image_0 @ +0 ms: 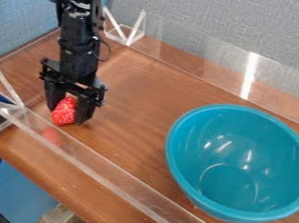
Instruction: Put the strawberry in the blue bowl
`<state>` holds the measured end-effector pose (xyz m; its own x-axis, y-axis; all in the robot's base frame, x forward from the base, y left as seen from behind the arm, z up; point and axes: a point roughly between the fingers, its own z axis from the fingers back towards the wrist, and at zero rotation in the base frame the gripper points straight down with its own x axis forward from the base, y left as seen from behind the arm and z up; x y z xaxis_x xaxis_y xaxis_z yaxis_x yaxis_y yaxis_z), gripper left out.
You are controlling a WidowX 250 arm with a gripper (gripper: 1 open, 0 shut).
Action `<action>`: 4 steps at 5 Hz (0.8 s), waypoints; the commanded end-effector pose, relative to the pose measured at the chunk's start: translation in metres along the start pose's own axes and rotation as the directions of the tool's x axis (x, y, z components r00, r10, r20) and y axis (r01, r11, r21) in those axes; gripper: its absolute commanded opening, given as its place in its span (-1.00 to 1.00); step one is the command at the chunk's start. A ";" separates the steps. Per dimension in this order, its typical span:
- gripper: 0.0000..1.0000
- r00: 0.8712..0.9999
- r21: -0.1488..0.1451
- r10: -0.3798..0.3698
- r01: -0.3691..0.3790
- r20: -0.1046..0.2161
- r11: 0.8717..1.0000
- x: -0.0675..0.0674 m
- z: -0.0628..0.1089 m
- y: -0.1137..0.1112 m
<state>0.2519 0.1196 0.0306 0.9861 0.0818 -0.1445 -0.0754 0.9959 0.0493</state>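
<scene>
The small red strawberry (65, 110) rests on the wooden table at the left, near the front clear barrier. My black gripper (68, 108) hangs straight down over it, its two fingers pressed against the berry's sides, shut on it. The berry looks to be touching the tabletop. The large teal-blue bowl (239, 161) stands at the right, well apart from the gripper, with nothing inside it.
A low clear acrylic wall (92, 168) runs along the front edge of the wooden table (139, 102), and another clear panel (257, 75) lines the back. Clear corner brackets (121, 25) stand behind the arm.
</scene>
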 end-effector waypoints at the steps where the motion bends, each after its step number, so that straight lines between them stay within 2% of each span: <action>1: 1.00 0.998 0.009 0.020 -0.021 0.053 1.000 0.002 0.017 0.005; 2: -1.00 0.998 0.007 0.022 -0.022 0.059 1.000 0.002 0.018 0.005; 3: 1.00 0.997 0.005 0.024 -0.025 0.067 1.000 0.000 0.023 0.004; 4: 1.00 0.997 0.004 0.027 -0.027 0.070 1.000 0.000 0.024 0.005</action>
<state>0.2515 0.1173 0.0360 0.9866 0.0895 -0.1362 -0.0852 0.9957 0.0372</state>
